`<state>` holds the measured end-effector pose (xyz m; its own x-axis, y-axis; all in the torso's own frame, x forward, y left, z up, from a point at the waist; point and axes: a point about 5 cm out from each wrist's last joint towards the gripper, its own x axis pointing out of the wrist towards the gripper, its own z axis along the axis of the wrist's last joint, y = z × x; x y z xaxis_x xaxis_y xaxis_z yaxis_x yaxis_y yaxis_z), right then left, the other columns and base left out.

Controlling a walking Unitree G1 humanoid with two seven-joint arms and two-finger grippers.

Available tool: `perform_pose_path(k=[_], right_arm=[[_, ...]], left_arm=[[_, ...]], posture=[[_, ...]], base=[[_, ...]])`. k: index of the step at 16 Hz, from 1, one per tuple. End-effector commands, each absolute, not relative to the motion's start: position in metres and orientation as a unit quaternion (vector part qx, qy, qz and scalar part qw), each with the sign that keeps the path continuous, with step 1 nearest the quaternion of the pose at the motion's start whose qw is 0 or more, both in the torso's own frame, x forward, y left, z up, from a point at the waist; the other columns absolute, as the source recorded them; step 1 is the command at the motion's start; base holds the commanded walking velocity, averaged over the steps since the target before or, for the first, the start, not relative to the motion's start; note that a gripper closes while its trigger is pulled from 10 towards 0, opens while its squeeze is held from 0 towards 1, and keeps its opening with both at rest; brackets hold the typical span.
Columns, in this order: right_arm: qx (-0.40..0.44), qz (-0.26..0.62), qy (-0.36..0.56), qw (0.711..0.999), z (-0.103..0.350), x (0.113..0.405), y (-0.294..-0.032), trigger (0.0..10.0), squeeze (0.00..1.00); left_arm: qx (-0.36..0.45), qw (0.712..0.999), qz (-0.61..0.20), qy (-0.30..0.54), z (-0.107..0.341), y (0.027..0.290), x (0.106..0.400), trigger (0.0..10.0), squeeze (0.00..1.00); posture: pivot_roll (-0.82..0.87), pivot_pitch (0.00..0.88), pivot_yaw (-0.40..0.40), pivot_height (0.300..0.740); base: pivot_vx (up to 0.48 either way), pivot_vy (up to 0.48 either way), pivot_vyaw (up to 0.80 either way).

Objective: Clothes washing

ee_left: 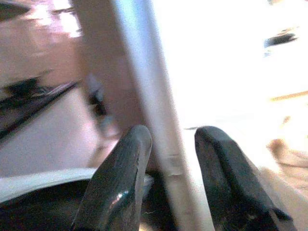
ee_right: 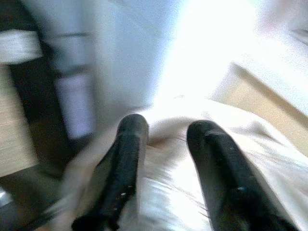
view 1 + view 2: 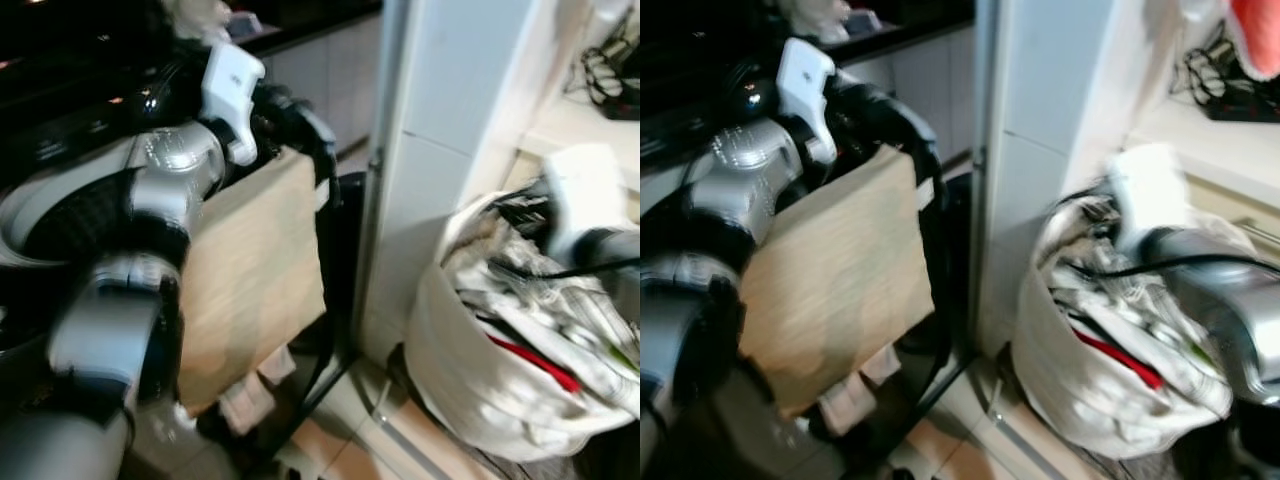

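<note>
A white laundry bag [image 3: 470, 390] stuffed with pale clothes and a red garment [image 3: 536, 365] stands on the floor at the right. My right gripper [image 2: 167, 124] hovers open just over the bag's top, its black fingers [image 2: 126, 159] apart with nothing between them. My left arm is raised on the left. Its gripper [image 1: 173, 134] is open and empty, up by the top edge of a tan cloth panel [image 3: 250, 280]. The dark round washing machine opening [image 3: 60, 215] lies behind the left arm.
A white pillar [image 3: 440, 150] rises between the tan panel and the bag. A black frame leg [image 3: 315, 385] runs down under the panel to the tiled floor. A shelf with black cables [image 3: 605, 85] sits at the upper right. The frames are blurred.
</note>
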<state>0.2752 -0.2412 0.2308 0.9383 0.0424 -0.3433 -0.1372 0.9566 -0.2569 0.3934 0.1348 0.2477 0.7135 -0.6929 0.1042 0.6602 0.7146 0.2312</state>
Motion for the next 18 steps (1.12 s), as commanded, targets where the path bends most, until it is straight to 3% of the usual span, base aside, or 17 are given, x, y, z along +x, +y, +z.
perform_pose_path(k=[1,2,5,8,12,13,14,15,18], right_arm=[[-0.142,0.015,0.176,0.974,0.233,0.275,-0.251,10.0,1.00],[-0.141,-0.030,0.191,0.971,0.235,0.274,-0.270,10.0,1.00],[-0.120,-0.047,0.250,0.960,0.239,0.263,-0.286,10.0,1.00],[-0.154,0.054,0.296,0.941,0.238,0.249,-0.281,10.0,1.00],[-0.175,0.091,0.364,0.910,0.234,0.231,-0.288,10.0,1.00],[-0.239,0.083,0.416,0.874,0.223,0.220,-0.299,10.0,1.00],[-0.250,0.082,0.423,0.867,0.220,0.219,-0.301,10.0,1.00],[-0.254,0.105,0.440,0.855,0.208,0.216,-0.298,10.0,0.00],[-0.295,0.082,0.441,0.844,0.190,0.220,-0.306,10.0,0.00]], left_arm=[[0.088,0.907,-0.400,-0.098,0.249,0.127,0.387,10.0,0.00],[0.083,0.882,-0.458,-0.079,0.237,0.114,0.370,10.0,0.00],[0.084,0.842,-0.532,-0.039,0.217,0.098,0.340,10.0,0.00],[0.079,0.834,-0.544,-0.040,0.218,0.098,0.328,10.0,0.00],[0.076,0.808,-0.584,-0.011,0.216,0.095,0.307,10.0,0.00],[0.074,0.799,-0.597,0.004,0.213,0.095,0.299,10.0,0.00],[0.074,0.798,-0.598,0.005,0.212,0.094,0.299,10.0,0.00],[0.072,0.794,-0.604,0.014,0.211,0.092,0.296,10.0,0.00],[0.073,0.790,-0.608,0.024,0.209,0.088,0.291,10.0,0.00]], posture=[[-0.11,0.000,0.085,0.740],[-0.10,0.000,0.075,0.740],[-0.10,0.000,0.069,0.740],[-0.11,0.000,0.071,0.740],[-0.11,0.000,0.075,0.740],[-0.11,0.000,0.076,0.740],[-0.11,0.000,0.081,0.740],[-0.11,0.000,0.082,0.740],[-0.11,0.000,0.085,0.740]], base=[[0.000,0.000,0.00],[0.000,0.000,0.00],[0.000,0.000,0.00],[0.000,0.000,0.00],[0.000,0.000,0.00],[0.000,0.000,0.00],[0.000,0.000,0.00],[0.000,0.000,0.00],[0.000,0.000,0.00]])
